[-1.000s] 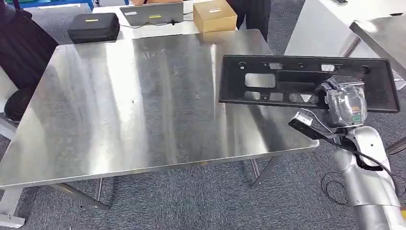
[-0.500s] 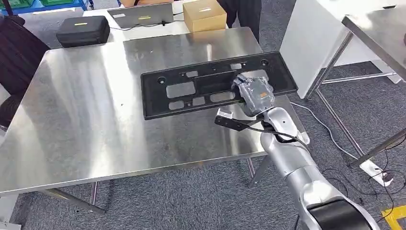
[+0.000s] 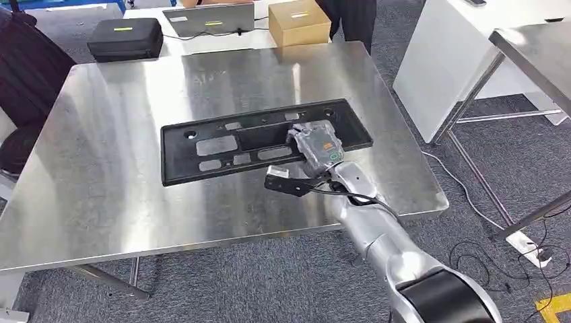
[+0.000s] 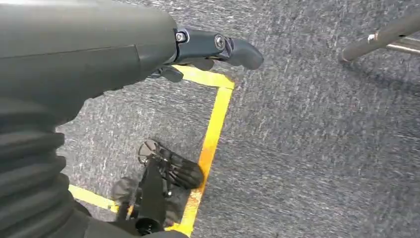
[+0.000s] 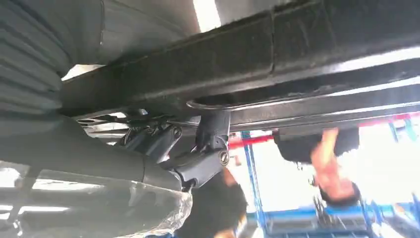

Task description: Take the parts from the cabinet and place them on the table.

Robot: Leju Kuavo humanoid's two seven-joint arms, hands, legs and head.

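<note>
A long black plastic panel (image 3: 222, 142) with several cut-outs is over the middle of the steel table (image 3: 101, 168), held in the air above it. My right hand (image 3: 318, 143) grips its near edge right of centre; the right wrist view has the panel's edge (image 5: 237, 59) close up with my fingers (image 5: 210, 148) under it. My left hand (image 4: 213, 47) hangs over the grey carpet with its fingers stretched out and nothing in them.
At the table's far edge sit a black case (image 3: 126, 37), a laptop (image 3: 212, 19) and a cardboard box (image 3: 299, 21). A white cabinet (image 3: 458, 54) and another steel table (image 3: 539, 47) stand to the right. A person (image 5: 332, 163) is beyond the table. Cables (image 3: 498, 259) lie on the floor.
My right arm has carried the panel leftward from beyond the table's right edge to over the table's middle, and lower. The camera view has shifted as well.
</note>
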